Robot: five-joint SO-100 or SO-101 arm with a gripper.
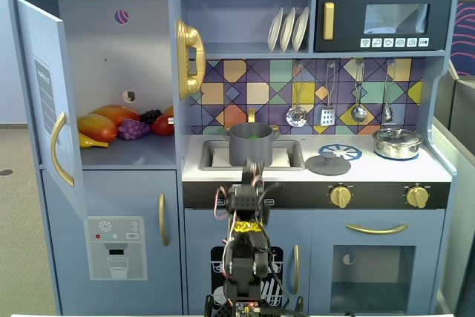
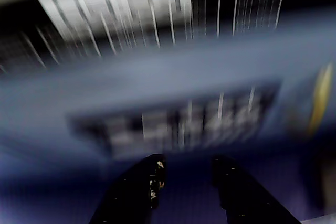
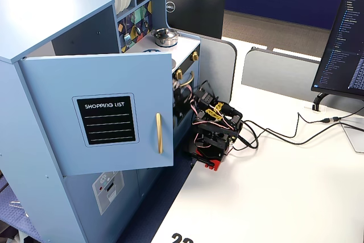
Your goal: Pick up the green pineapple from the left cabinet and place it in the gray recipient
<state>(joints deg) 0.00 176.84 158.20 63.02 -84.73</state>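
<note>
The gray recipient (image 1: 251, 146) stands in the sink of the toy kitchen. A bit of bright green, the green pineapple (image 1: 254, 137), shows just inside its rim. The left cabinet (image 1: 111, 57) is open, with its door (image 1: 44, 102) swung out; the door hides the inside in a fixed view (image 3: 102, 112). My gripper (image 1: 252, 168) is low in front of the counter, below the sink, on the folded arm (image 3: 213, 120). In the blurred wrist view the gripper (image 2: 189, 163) has its two dark fingers apart with nothing between them.
Mangoes (image 1: 100, 125), purple grapes (image 1: 133, 129) and a red fruit (image 1: 162, 125) lie on the cabinet shelf. A gray lid (image 1: 327, 165) and a shiny silver pot (image 1: 397, 141) sit on the counter. A monitor (image 3: 341, 38) and cables (image 3: 284, 132) are on the white table.
</note>
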